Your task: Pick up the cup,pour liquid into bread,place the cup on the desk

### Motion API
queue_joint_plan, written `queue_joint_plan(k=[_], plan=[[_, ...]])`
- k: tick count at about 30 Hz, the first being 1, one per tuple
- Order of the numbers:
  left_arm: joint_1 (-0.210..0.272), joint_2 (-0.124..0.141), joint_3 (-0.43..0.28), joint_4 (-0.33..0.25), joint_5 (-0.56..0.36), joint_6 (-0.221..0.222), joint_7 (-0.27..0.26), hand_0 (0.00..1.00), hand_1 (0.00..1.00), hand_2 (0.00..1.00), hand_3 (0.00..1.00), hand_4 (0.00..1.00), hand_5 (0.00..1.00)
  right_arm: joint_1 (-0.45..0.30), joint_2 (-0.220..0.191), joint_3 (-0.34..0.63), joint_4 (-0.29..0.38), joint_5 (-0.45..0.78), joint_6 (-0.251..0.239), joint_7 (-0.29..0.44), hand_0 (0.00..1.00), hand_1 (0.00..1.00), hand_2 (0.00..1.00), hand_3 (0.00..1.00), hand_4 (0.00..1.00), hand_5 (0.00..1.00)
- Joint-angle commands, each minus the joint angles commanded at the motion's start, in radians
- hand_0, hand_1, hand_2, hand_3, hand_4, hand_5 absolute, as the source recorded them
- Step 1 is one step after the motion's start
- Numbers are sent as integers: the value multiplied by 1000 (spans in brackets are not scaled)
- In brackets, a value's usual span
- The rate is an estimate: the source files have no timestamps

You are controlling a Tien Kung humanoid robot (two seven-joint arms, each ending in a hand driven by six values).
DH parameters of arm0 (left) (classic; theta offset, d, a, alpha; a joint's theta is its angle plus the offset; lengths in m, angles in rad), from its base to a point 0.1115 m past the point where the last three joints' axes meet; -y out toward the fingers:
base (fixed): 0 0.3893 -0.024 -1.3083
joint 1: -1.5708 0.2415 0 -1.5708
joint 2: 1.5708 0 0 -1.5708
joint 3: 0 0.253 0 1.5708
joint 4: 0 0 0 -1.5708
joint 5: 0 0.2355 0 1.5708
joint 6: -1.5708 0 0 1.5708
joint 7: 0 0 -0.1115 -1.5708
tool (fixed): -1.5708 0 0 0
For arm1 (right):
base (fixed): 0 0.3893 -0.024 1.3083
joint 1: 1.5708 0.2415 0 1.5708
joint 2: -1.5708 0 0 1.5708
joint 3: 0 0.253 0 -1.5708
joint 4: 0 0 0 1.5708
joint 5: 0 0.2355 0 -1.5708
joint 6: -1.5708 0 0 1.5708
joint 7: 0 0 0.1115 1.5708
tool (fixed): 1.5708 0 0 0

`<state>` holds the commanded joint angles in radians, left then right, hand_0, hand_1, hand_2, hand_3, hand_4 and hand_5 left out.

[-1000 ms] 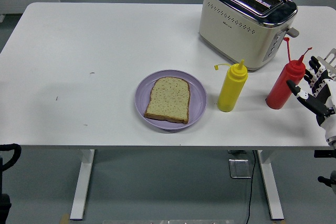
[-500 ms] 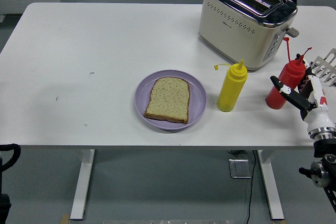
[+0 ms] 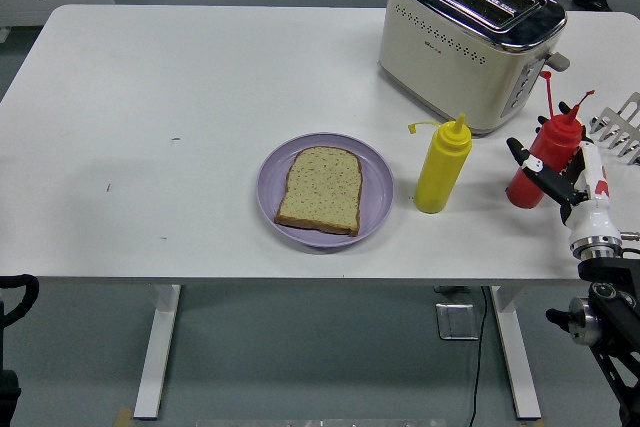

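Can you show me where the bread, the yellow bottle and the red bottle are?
bread (image 3: 320, 188), head view, middle of the slice
yellow bottle (image 3: 441, 171), head view, middle of its body
red bottle (image 3: 531, 180), head view, lower left of its body

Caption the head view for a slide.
Right robot hand reaching around the red squeeze bottle, beside bread on a purple plate.

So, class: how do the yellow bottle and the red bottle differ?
The yellow bottle stands free near the plate; the red bottle has the right hand around it. They differ in colour. Both stand upright, uncapped, caps dangling from their nozzles.
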<state>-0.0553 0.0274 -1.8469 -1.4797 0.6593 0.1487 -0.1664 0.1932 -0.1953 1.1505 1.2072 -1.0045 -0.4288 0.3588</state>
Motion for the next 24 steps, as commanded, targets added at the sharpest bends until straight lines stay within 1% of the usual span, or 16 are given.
queue_joint_plan(k=[3, 4, 7, 9, 10, 15, 16, 18, 21, 22, 24], plan=[[0, 0, 0, 0, 0, 0, 0, 720, 735, 732, 667, 637, 998, 11, 8, -17, -9, 16, -20, 10, 725, 664, 634, 802, 925, 291], [0, 0, 0, 0, 0, 0, 0, 720, 735, 732, 667, 637, 998, 13, 9, -20, -11, 19, -25, 12, 600, 558, 532, 680, 908, 276], [1, 0, 1, 1, 0, 0, 0, 720, 735, 732, 667, 637, 998, 22, 16, -32, -22, 34, -49, 20, 600, 558, 532, 680, 908, 276], [2, 0, 1, 1, 0, 0, 0, 720, 735, 732, 667, 637, 998, 26, 20, -37, -28, 45, -56, 26, 600, 558, 532, 680, 908, 276], [3, 0, 1, 1, 0, 0, 0, 720, 735, 733, 667, 637, 998, 28, 21, -40, -32, 53, -62, 30, 510, 483, 466, 590, 889, 250], [5, -1, 1, 1, 0, 0, 0, 720, 735, 733, 667, 637, 998, 36, 26, -49, -38, 71, -88, 46, 510, 483, 466, 590, 889, 250], [5, -1, 1, 1, 0, 0, 0, 720, 735, 732, 667, 637, 998, 39, 27, -51, -39, 73, -94, 50, 408, 366, 397, 475, 854, 217], [5, -1, 2, 1, 0, 0, 0, 720, 735, 732, 667, 637, 998, 42, 28, -52, -40, 80, -103, 56, 408, 366, 397, 475, 854, 217], [6, 0, 2, 1, 0, 0, 0, 720, 735, 732, 667, 637, 998, 46, 31, -56, -44, 97, -130, 73, 408, 366, 397, 475, 854, 217], [6, 0, 2, 1, 0, 0, 0, 720, 735, 732, 667, 637, 998, 47, 32, -56, -44, 99, -133, 74, 239, 214, 301, 350, 847, 200], [6, 0, 3, 1, 0, 0, 0, 720, 735, 732, 667, 637, 998, 49, 34, -58, -50, 113, -147, 87, 239, 214, 301, 350, 847, 200]])
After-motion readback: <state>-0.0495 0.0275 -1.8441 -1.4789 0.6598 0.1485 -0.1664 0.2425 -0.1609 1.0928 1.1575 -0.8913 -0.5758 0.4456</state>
